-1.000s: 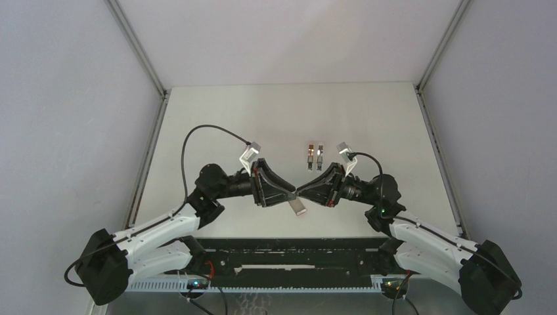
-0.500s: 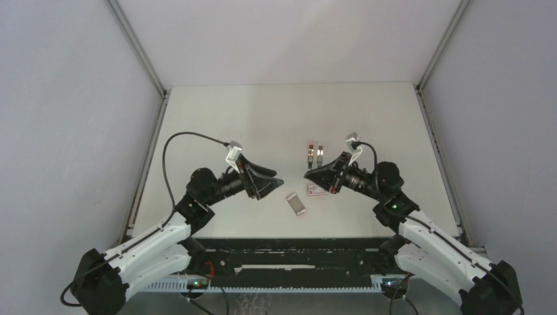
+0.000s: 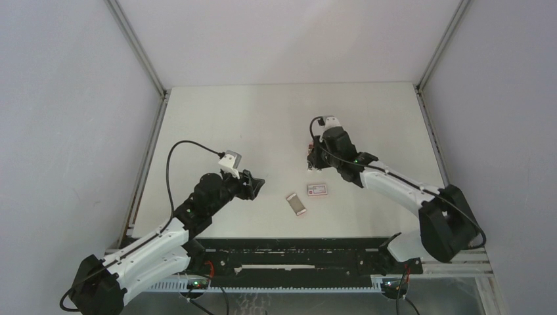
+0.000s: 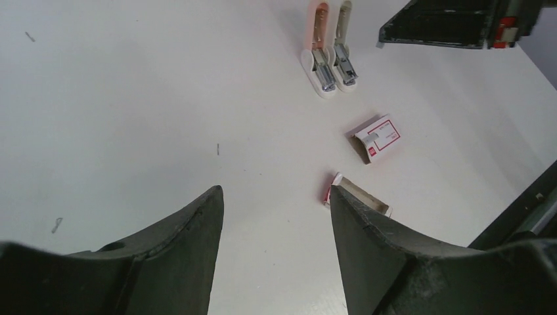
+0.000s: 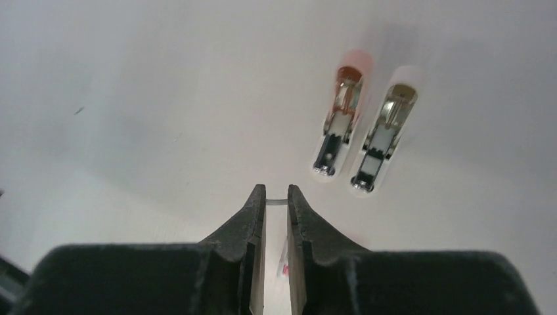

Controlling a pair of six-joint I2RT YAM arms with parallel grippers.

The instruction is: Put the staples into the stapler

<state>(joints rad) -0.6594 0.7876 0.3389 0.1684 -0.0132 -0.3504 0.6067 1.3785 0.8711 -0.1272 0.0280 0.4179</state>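
Closest to the bases, the tray (image 3: 296, 203) and sleeve (image 3: 317, 189) are sitting side by side, just apart. Left gripper (image 4: 276, 190) is hanging wide open, holding nothing. Right gripper (image 5: 276, 193) is pinching nearly shut on what I'm guessing is the staples (image 5: 276, 201), a thin pale strip across its tips. The staplers (image 5: 341, 125) are lying just ahead, slightly right, long axes pointing away from the fingers, so the right arm's way closer.

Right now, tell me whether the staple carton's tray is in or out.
Out: the tray lies apart from its sleeve, whose end stands open.
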